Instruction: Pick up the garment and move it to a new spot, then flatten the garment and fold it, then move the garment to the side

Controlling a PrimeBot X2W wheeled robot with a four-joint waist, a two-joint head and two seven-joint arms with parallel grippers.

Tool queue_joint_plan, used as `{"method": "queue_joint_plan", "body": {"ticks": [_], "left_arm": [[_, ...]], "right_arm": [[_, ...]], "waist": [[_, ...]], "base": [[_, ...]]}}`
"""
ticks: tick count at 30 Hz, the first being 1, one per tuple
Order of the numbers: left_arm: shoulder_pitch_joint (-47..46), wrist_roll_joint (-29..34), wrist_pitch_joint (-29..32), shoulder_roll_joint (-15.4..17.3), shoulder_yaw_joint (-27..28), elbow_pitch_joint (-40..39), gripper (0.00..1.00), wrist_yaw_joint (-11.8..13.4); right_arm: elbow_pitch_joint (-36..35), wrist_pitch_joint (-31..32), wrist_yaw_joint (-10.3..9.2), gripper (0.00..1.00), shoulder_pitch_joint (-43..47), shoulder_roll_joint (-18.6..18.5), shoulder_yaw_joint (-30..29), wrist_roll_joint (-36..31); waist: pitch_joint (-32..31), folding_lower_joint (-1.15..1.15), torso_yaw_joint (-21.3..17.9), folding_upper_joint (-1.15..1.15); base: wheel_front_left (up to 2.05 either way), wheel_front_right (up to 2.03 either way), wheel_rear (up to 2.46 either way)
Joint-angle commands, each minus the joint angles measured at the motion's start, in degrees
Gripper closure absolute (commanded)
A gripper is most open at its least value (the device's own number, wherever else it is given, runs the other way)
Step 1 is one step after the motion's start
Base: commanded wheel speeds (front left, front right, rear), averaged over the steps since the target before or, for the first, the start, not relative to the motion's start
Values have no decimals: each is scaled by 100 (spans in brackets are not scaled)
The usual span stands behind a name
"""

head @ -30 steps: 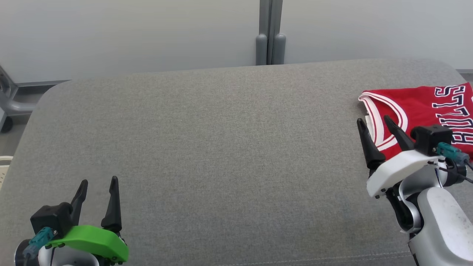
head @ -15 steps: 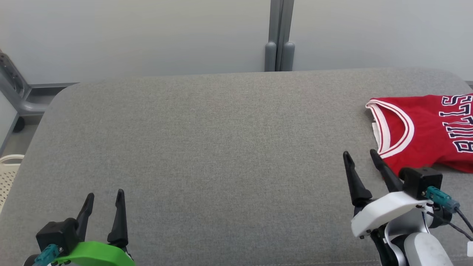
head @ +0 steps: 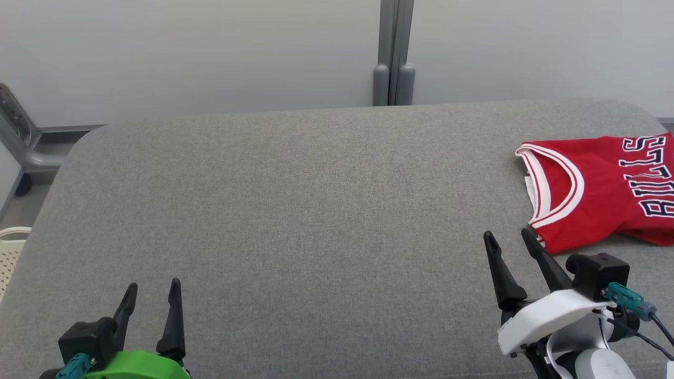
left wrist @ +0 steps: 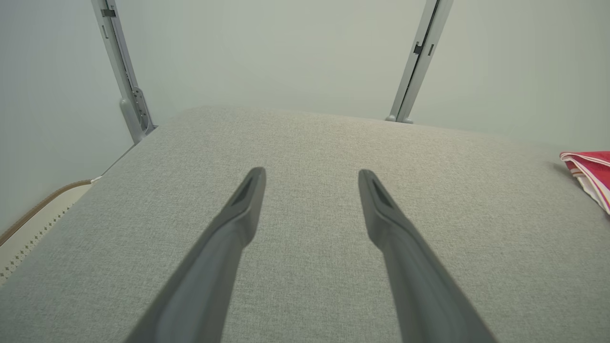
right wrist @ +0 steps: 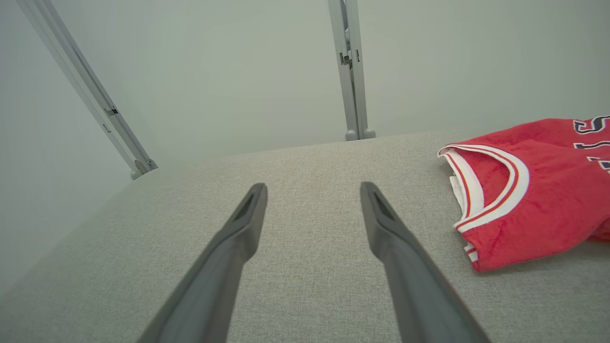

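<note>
A folded red jersey (head: 600, 192) with white-trimmed neckline and dark lettering lies at the right end of the grey cushioned surface (head: 316, 210); it runs off the head view's right edge. It shows in the right wrist view as the jersey (right wrist: 533, 190) and at the left wrist view's right edge as the jersey (left wrist: 591, 171). My right gripper (head: 508, 237) stands open just in front and left of the jersey, empty, not touching it. My left gripper (head: 152, 287) is open and empty at the lower left, far from the garment.
A pale wall with a grey vertical post (head: 392, 52) backs the surface. A grey metal frame leg (head: 21, 142) and a white perforated basket (head: 8, 252) sit off the left edge. Broad bare grey fabric lies between the grippers.
My right gripper has drawn back from over the jersey's neckline to the lower left, off the garment. The head camera has shifted; the left gripper sits slightly lower in view.
</note>
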Motion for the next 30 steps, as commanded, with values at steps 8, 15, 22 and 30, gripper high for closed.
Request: {"method": "queue_joint_plan", "body": {"ticks": [8, 15, 22, 30], "left_arm": [[72, 65, 24, 9, -50, -40, 0, 60], [30, 65, 48, 23, -75, -55, 0, 42], [-55, 90, 13, -11, -118, -88, 0, -17], [-31, 111, 25, -78, -160, -9, 100, -28]], "right_arm": [[-51, 8, -3, 0, 107, -4, -22, 17], [-57, 20, -3, 0, 119, -4, -46, 8], [-82, 27, -3, 0, 112, -3, -65, -1], [0, 23, 0, 100, 85, 7, -63, 18]], "waist": [[-13, 0, 2, 0], [-10, 0, 21, 0], [2, 0, 26, 0], [26, 0, 31, 0]], "base": [[0, 0, 0], [0, 0, 0], [0, 0, 0], [0, 0, 0]]}}
